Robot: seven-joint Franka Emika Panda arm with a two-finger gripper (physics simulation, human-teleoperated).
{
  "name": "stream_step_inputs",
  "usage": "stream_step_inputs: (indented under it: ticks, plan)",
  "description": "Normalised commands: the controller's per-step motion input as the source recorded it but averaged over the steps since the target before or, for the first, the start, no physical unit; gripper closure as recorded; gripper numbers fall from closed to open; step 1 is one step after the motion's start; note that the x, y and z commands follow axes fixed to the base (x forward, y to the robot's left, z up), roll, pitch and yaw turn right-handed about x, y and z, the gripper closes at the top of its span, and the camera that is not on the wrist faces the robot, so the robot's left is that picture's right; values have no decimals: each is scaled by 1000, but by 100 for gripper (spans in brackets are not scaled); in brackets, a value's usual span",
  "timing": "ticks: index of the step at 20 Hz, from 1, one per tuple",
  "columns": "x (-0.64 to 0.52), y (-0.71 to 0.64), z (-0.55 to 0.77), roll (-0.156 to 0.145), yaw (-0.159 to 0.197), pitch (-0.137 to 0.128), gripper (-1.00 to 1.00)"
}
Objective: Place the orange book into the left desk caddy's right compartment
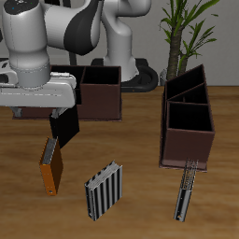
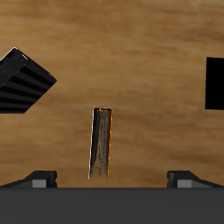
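Approach step, no grasp made yet. Hand (image 2: 112, 178) spread wide above orange book (image 1: 50, 167), standing on tabletop (image 1: 131, 140) near front edge. Next: descend, straddle cover, close.

This is a simulated office or study desk rather than a real room: every surface has the flat, clean look of a render. A wood-grain table (image 1: 131, 140) fills the frame and carries desk goods. Two dark maroon caddies stand on it, one (image 1: 100, 91) at upper centre and one (image 1: 188, 126) at the right. Books lie in the lower left: an orange book (image 1: 50, 167), a ribbed grey book (image 1: 104, 191) and a black book (image 1: 63, 127). A potted plant (image 1: 187, 33) rises at the upper right, and a white robot arm (image 1: 56, 33) fills the upper left.
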Motion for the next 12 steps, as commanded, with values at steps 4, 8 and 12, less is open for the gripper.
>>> stream_step_inputs:
  ticks: [4, 8, 12]
  plan:
    - [143, 47, -192, -4, -18, 17, -100]
    - [112, -26, -244, -18, -21, 18, -100]
    - [76, 18, -282, 13, -17, 32, -100]
